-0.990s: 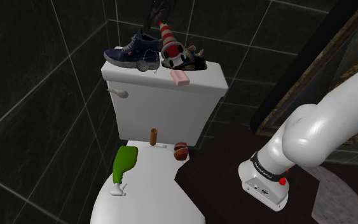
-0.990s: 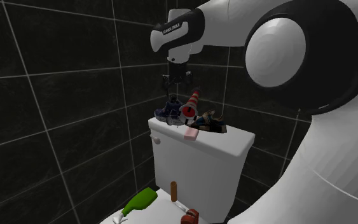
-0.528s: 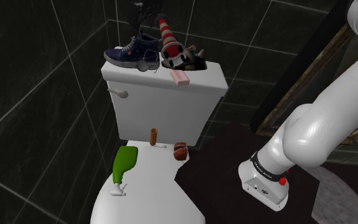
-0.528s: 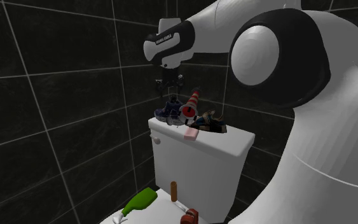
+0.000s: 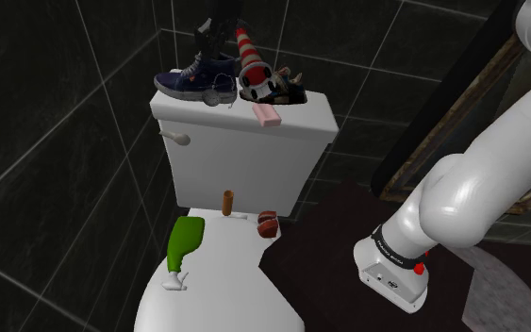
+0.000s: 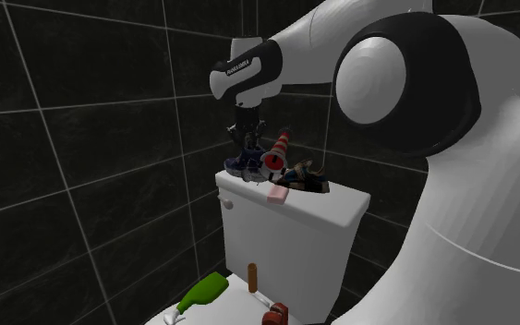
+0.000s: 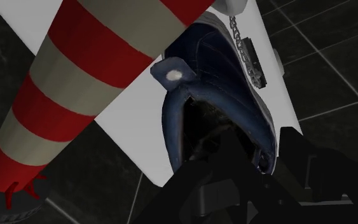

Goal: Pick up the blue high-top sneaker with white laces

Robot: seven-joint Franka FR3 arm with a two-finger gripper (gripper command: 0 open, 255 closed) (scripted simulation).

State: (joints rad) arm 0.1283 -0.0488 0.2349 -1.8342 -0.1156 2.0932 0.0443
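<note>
The dark blue sneaker [image 5: 192, 75] stands on its sole at the end of the toilet tank lid [image 5: 306, 115] toward the shoulder view's left. Its long axis runs along the lid, toe toward that end edge. The gripper [image 5: 212, 40] hangs over the heel, its 2 fingers apart astride the collar wall, just beside a red-and-white striped cone [image 5: 246, 45].

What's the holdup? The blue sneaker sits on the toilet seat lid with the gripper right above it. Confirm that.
Not quite: the sneaker sits on the tank lid, not the seat lid, as the shoulder view shows. The gripper is right above it.
</note>
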